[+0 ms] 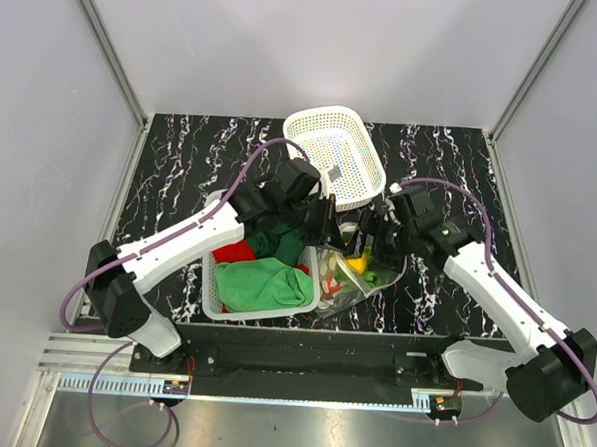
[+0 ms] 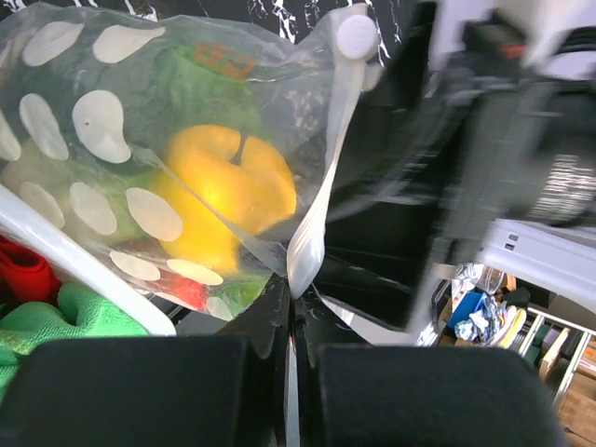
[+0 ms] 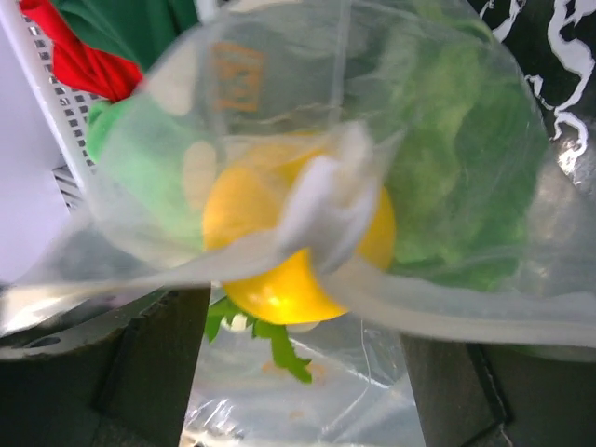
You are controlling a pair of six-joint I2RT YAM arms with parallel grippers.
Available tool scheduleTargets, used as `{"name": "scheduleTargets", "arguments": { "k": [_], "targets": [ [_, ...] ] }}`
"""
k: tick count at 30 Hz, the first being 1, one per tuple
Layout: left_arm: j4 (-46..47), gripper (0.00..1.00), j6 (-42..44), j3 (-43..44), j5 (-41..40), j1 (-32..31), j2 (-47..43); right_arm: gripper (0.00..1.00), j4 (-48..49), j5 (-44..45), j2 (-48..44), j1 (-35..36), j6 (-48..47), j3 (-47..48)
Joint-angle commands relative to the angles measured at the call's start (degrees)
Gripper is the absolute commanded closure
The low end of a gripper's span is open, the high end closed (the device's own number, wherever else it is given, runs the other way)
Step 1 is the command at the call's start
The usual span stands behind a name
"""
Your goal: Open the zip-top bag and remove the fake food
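The clear zip-top bag lies between my two grippers, right of the front basket. The fake food is inside it: a yellow fruit, green lettuce and a red piece. In the left wrist view my left gripper is shut on the bag's white zip edge, with the slider at the far end. My right gripper stands open at the bag's mouth, its dark fingers wide apart and the bag's rim draped across them. From above, the left gripper and right gripper face each other.
A white perforated basket at the front left holds green and red cloths and touches the bag. A second white basket sits tilted behind the grippers. Grey walls enclose the black marbled table.
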Motion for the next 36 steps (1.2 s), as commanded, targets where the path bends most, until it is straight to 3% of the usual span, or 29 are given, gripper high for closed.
{"name": "scheduleTargets", "arguments": {
  "k": [1, 8, 12, 16, 19, 26, 30, 36],
  "targets": [
    [4.41, 1.00, -1.43, 0.12, 3.51, 0.01, -0.58, 0.12, 9.08, -2.61, -0.14, 0.21, 2.74, -4.06],
    [5.73, 1.00, -1.96, -0.41, 4.21, 0.01, -0.40, 0.14, 11.38, 1.34, -0.23, 0.21, 1.78, -6.00],
    [6.17, 1.00, -2.31, -1.03, 4.39, 0.01, -0.49, 0.37, 13.58, 2.84, -1.72, 0.12, 0.73, -7.49],
    [6.17, 1.00, -2.31, -1.55, 3.86, 0.10, -0.93, 0.72, 13.50, 3.54, -3.48, 0.12, 0.46, -7.67],
    [6.26, 1.00, -2.49, -1.99, 2.72, 0.27, -1.19, 0.88, 10.52, 4.07, -6.29, 0.12, -0.24, -6.27],
    [5.91, 1.00, -3.36, -4.54, -1.05, 1.68, -3.04, 1.00, 0.06, 7.50, -11.13, 0.21, -3.14, 0.14],
    [5.99, 1.00, -3.90, -6.56, -1.06, 3.26, -3.66, 1.00, -3.54, 7.93, -12.53, 0.12, -3.76, 7.17],
    [6.08, 1.00, -2.32, -7.36, 1.22, 3.62, -3.22, 0.99, -3.91, 18.29, -0.87, 0.04, -7.87, 25.68]
  ]
}}
